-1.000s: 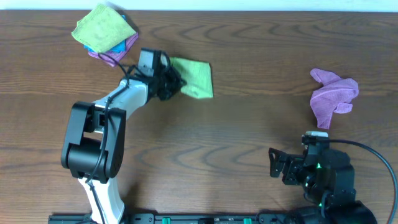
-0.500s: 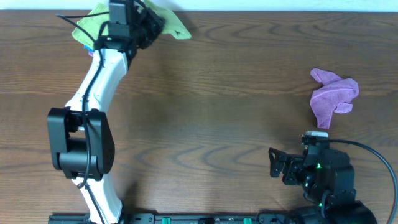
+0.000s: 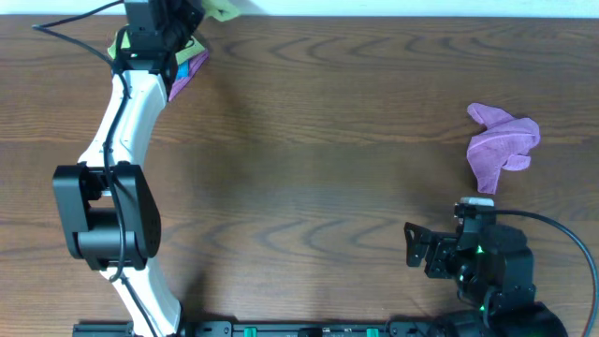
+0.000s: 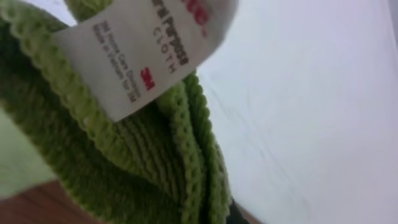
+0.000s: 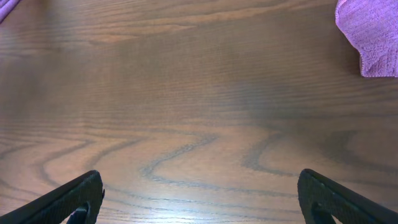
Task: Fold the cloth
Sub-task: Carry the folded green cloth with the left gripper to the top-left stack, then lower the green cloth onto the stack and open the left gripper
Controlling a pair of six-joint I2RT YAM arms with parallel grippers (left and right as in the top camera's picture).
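My left gripper [image 3: 192, 11] is at the table's far left edge, shut on a folded green cloth [image 3: 223, 8] that sticks out past the top edge. In the left wrist view the green cloth [image 4: 124, 155] with its white label [image 4: 143, 50] fills the left half of the frame and hides the jaws. Below the gripper lies a stack of folded cloths [image 3: 187, 67], green, blue and purple. A crumpled purple cloth [image 3: 501, 145] lies at the right; it also shows in the right wrist view [image 5: 370, 34]. My right gripper [image 5: 199, 199] is open and empty near the front edge, also seen overhead [image 3: 414, 248].
The wooden table [image 3: 328, 168] ends at a white strip along the far edge [image 3: 393, 7]. The left arm [image 3: 122, 159] stretches along the left side.
My left gripper has carried the green cloth from mid-table up and left to the far edge, over the stack. The right arm has not moved.
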